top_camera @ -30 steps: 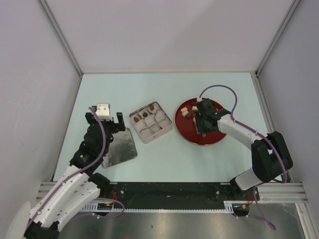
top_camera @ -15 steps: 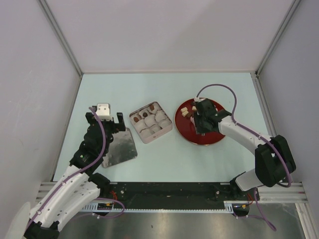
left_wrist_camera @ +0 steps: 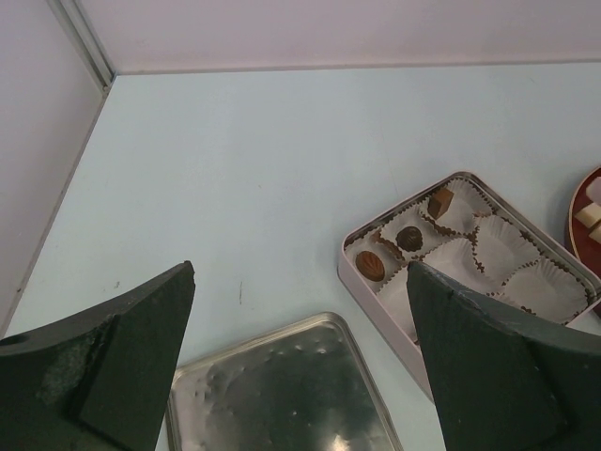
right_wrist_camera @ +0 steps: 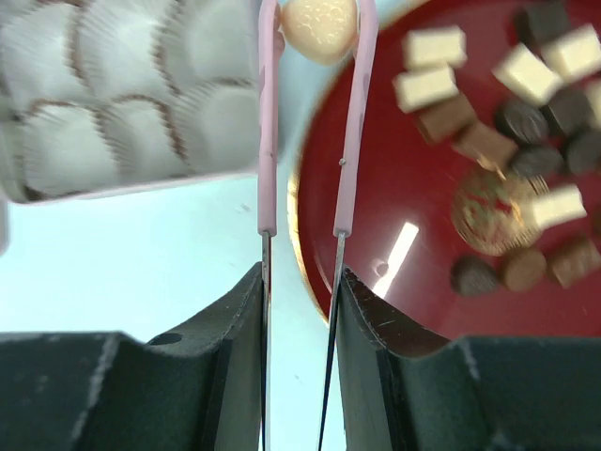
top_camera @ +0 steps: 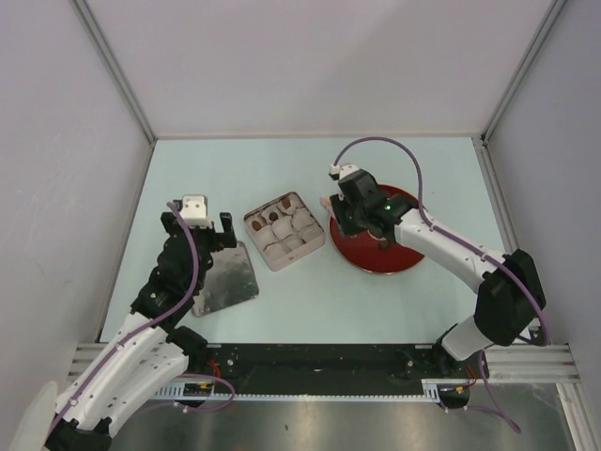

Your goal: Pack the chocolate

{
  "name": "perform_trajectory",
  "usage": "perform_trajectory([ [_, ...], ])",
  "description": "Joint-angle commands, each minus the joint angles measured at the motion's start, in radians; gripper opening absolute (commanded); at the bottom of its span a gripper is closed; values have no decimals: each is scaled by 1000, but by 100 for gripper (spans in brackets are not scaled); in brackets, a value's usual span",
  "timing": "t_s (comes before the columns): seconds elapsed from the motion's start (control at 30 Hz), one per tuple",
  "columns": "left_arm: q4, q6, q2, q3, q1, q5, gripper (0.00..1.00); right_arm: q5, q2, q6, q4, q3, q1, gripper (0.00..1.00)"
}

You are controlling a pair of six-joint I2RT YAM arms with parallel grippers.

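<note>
The chocolate chunks (right_wrist_camera: 507,103), dark, reddish-brown and cream-white, lie on the red plate (top_camera: 399,258). My right gripper (top_camera: 349,214) (right_wrist_camera: 300,282) is shut on pink-tipped tongs (right_wrist_camera: 355,113). The tongs pinch a reddish-brown chocolate (right_wrist_camera: 319,26) over the gap between the plate's left rim (right_wrist_camera: 310,235) and the square tin (top_camera: 266,260). The tin's white paper cups (right_wrist_camera: 122,85) are mostly empty; three brown chocolates (left_wrist_camera: 409,238) sit in its left cups. My left gripper (top_camera: 197,225) (left_wrist_camera: 300,282) is open and empty above the tin's lid (left_wrist_camera: 282,395).
The silver lid (top_camera: 225,279) lies flat left of the tin (left_wrist_camera: 376,301). The plate's edge (left_wrist_camera: 587,207) shows at the far right of the left wrist view. White walls with metal rails enclose the table on three sides.
My right gripper has moved left from the middle of the plate to its left rim, toward the tin, with the tongs carrying the reddish-brown chocolate. The left arm has not moved.
</note>
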Motion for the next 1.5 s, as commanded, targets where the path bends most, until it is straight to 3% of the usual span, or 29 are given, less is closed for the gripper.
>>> perform_trajectory([
  [0.0,35,-9,-16,3,6,-2,100,-10,73,-41,46,105,47,5],
  [0.33,37,-7,-31,1,6,-4,100,-53,226,-61,34,216,107,9],
  [0.67,38,-4,-39,0,6,-8,100,-44,292,-47,25,224,110,13],
  [1.17,38,-2,-42,0,6,-10,100,-41,321,-39,34,224,105,33],
  [1.47,40,-2,-43,0,6,-10,100,-29,304,-36,48,224,104,40],
])
